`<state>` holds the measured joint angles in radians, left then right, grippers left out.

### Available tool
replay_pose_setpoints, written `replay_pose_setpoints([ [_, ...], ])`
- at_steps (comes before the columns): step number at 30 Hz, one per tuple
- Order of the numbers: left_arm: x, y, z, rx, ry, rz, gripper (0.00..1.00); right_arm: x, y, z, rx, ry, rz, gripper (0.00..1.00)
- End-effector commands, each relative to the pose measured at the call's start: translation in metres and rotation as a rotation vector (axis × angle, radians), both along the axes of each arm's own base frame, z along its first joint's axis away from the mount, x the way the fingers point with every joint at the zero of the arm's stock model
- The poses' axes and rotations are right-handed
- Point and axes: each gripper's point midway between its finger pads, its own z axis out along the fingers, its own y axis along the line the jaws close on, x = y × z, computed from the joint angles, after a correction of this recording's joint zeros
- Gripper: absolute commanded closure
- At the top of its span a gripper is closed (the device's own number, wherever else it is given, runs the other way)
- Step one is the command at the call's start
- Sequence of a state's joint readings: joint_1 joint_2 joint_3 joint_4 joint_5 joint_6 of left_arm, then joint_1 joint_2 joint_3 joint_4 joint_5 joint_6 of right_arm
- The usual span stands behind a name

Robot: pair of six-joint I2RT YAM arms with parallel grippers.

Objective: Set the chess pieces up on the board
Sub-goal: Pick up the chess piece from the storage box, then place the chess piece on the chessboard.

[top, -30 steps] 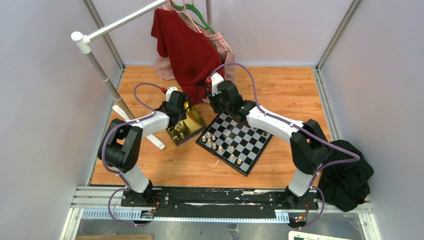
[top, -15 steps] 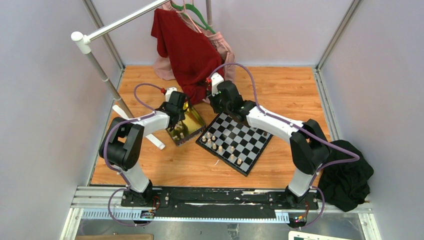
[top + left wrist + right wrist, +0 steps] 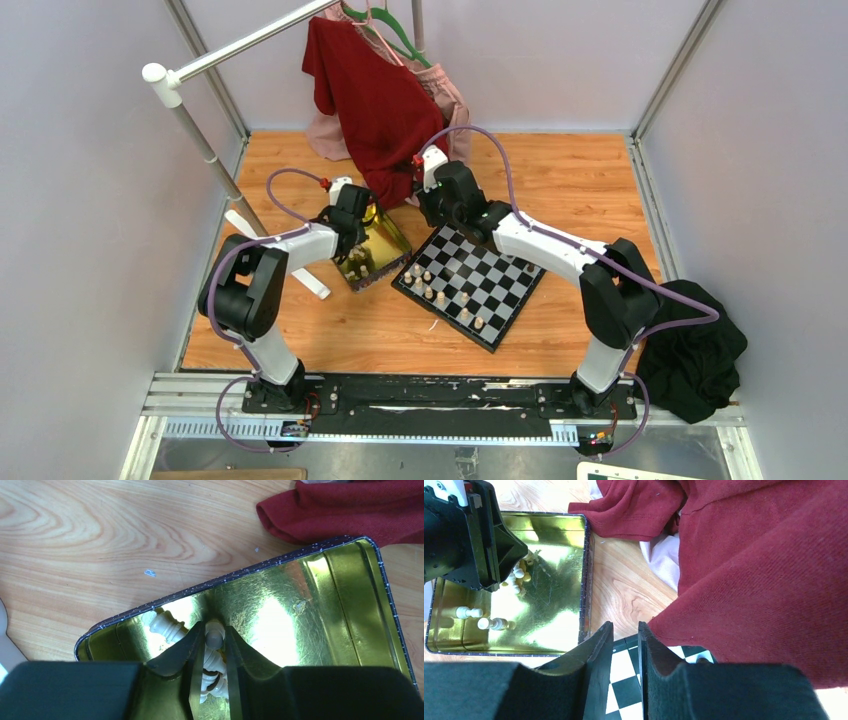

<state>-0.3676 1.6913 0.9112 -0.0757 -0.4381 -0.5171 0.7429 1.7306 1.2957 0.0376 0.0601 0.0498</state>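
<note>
Top view: board lay angled on the bench, with a few cream pieces standing on its left squares. Gold tin sat just left of the board. Left pincer was down inside the tin, right pincer over the board's far corner, by the red garment.

Left wrist: pincer clenched on one cream piece by the middle of the tin's long side, both fingers touching it, more pieces bunched beside it.

Right wrist: pincer released, jaws narrowly parted with nothing between them, board corner visible below. Several loose pieces lay in the tin.
</note>
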Motion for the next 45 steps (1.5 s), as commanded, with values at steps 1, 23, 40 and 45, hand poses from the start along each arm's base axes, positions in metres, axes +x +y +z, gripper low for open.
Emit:
replay_pose_setpoints([
  [1, 0.0, 0.005, 0.0, -0.004, -0.014, 0.022, 0.75, 0.0, -0.006, 0.001, 0.017, 0.006, -0.016, 0.71],
  [23, -0.005, 0.016, 0.057, -0.001, -0.134, 0.051, 1.0, -0.01, -0.025, 0.036, 0.041, -0.058, -0.045, 0.71],
  [40, -0.052, -0.099, 0.114, -0.124, -0.274, -0.493, 1.0, 0.009, -0.14, 0.043, 0.013, -0.109, -0.439, 0.71],
  [45, -0.063, -0.13, 0.111, -0.115, -0.253, -0.618, 1.0, 0.013, -0.174, 0.037, 0.032, -0.091, -0.522, 0.71],
])
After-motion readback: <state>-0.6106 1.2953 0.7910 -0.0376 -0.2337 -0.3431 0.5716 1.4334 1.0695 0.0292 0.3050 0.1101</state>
